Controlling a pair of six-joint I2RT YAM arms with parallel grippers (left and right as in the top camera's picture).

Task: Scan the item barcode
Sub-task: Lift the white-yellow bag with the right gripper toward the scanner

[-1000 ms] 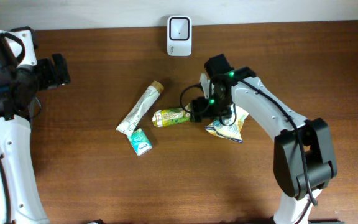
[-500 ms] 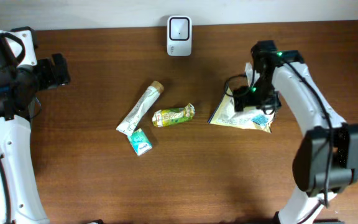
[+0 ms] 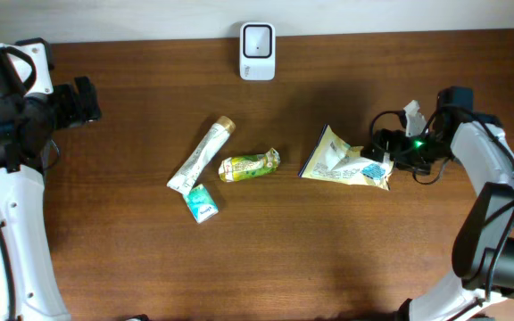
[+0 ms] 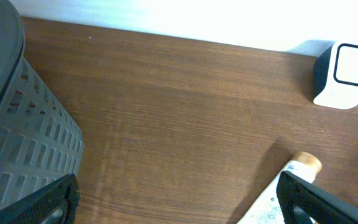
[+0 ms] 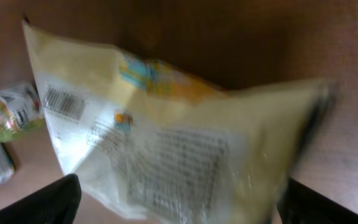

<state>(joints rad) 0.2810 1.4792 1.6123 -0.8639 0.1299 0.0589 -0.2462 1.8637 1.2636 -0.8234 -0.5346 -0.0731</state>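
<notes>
Showing the table (image 3: 284, 259) from above, plus both wrist views.

R gripper (image 3: 384, 147): fingers spread wide, pinching nothing. It sits low at the right end of the yellow snack bag (image 3: 342, 163) and points left along the wood.

Bag: lies loose on the table, right of centre, somewhat crumpled, w/ its right edge just at the spread fingers. Whether edge & fingers touch cannot be told, as the R wrist view is blurred. In that view the bag fills the space ahead of and between the two fingertips (image 5: 55, 205). Its printed back faces the lens, w/ the barcode (image 5: 63, 102) near the far upper-left corner.

Scanner (image 3: 257, 52): white, at the back edge, centre; up-left of the bag & well apart from it.

Other items, all left of the bag: green-yellow packet (image 3: 250, 165), nearest; white tube (image 3: 202, 156) w/ tan cap, lying diagonally; small teal box (image 3: 201, 202) just by the tube's lower end.

L gripper (image 3: 87, 100): far left, fingers spread, nothing between them, well apart from every item. A grey slatted basket (image 4: 17, 137) stands beside it in the L wrist view.
</notes>
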